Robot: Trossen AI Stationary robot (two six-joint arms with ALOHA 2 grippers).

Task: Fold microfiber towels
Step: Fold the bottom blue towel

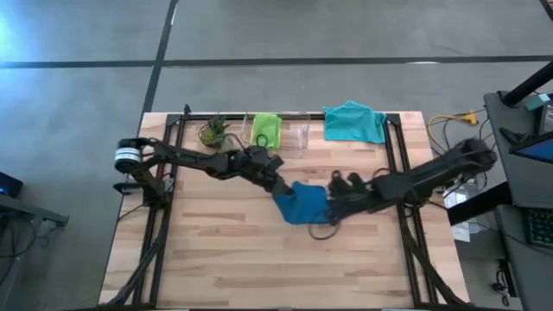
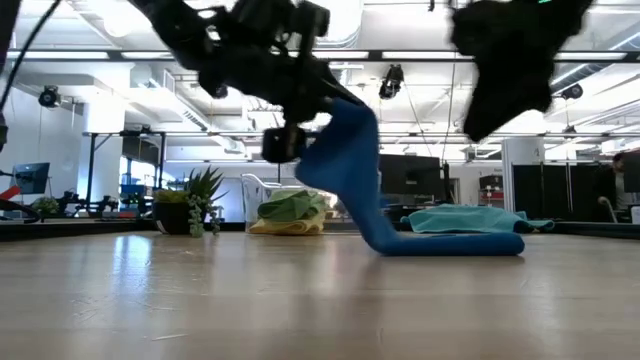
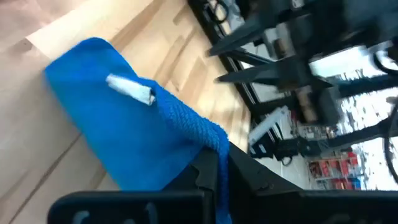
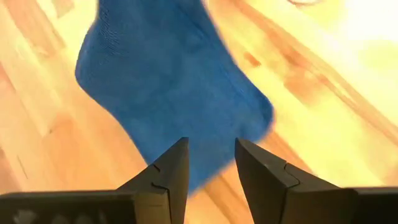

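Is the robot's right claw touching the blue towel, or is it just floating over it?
Apart. In the low view the right gripper hangs in the air above the dark blue towel, with empty space between them. Its wrist view shows nothing between the open fingers.

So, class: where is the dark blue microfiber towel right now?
In the high view the dark blue microfiber towel lies mid-table between the two grippers; the left gripper lifts one edge, the rest trailing on the wooden table.

Setting: large open-plan lab or workshop. Polished concrete floor (image 1: pixel 78 155) with dark seam lines around a wooden bench table (image 1: pixel 233 259) in a black metal frame (image 1: pixel 160 216). Beyond the table: exposed ceiling ducts (image 2: pixel 420 40), strip lighting, black monitors (image 2: pixel 405 175), equipment racks (image 2: pixel 110 165).
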